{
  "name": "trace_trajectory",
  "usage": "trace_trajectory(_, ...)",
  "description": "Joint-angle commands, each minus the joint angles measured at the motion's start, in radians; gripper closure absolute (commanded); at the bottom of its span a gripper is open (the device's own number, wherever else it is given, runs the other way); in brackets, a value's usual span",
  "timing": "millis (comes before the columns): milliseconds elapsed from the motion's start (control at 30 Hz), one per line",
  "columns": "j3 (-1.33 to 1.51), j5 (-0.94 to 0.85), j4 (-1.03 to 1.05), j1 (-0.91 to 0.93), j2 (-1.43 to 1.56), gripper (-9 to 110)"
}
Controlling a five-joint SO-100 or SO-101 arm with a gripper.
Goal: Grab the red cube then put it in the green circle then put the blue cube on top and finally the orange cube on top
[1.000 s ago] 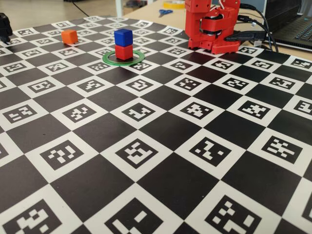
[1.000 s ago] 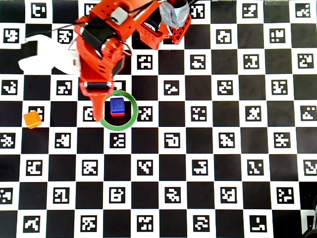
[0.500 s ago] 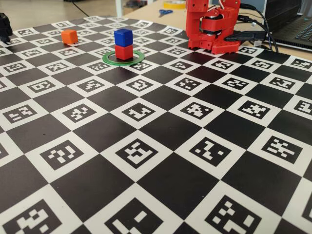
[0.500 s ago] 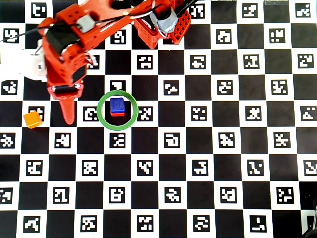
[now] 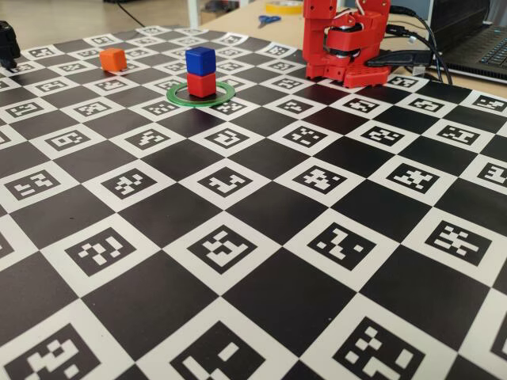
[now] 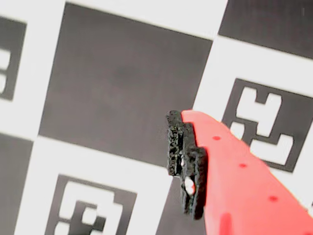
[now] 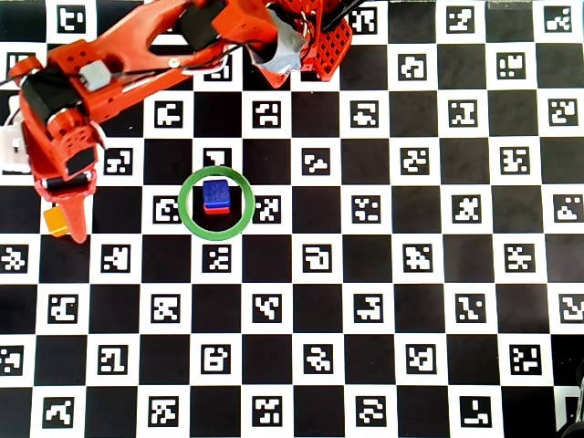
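Note:
The blue cube (image 5: 200, 60) sits on the red cube (image 5: 201, 85) inside the green circle (image 5: 176, 96). From overhead the blue cube (image 7: 216, 192) covers all but a sliver of the red cube (image 7: 216, 210) within the green circle (image 7: 182, 205). The orange cube (image 5: 112, 58) stands alone at the far left. In the overhead view my gripper (image 7: 68, 224) points down right beside the orange cube (image 7: 55, 222). The wrist view shows one red finger (image 6: 234, 171) with a black pad and only board beside it. The gripper (image 6: 168, 142) is open and empty.
The board (image 5: 238, 237) is a black-and-white checker of printed markers. In the fixed view the red arm (image 5: 344, 39) appears folded at the back right, with cables and scissors (image 5: 268, 20) behind it. In the overhead view the arm (image 7: 119, 55) stretches across the top left.

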Motion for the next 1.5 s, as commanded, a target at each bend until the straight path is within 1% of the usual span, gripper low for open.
trace_trajectory(0, -0.141, -0.006, 0.074, 0.012, -0.02, 56)
trace_trajectory(400, -0.216, -0.023, -0.023, 0.035, -0.216, 56)
trace_trajectory(633, -0.252, -0.038, -0.117, 0.055, -0.299, 56)
trace_trajectory(1067, -0.281, -0.08, -0.212, 0.061, -0.38, 56)
trace_trajectory(1467, -0.241, -0.052, -0.233, 0.031, -0.37, 56)
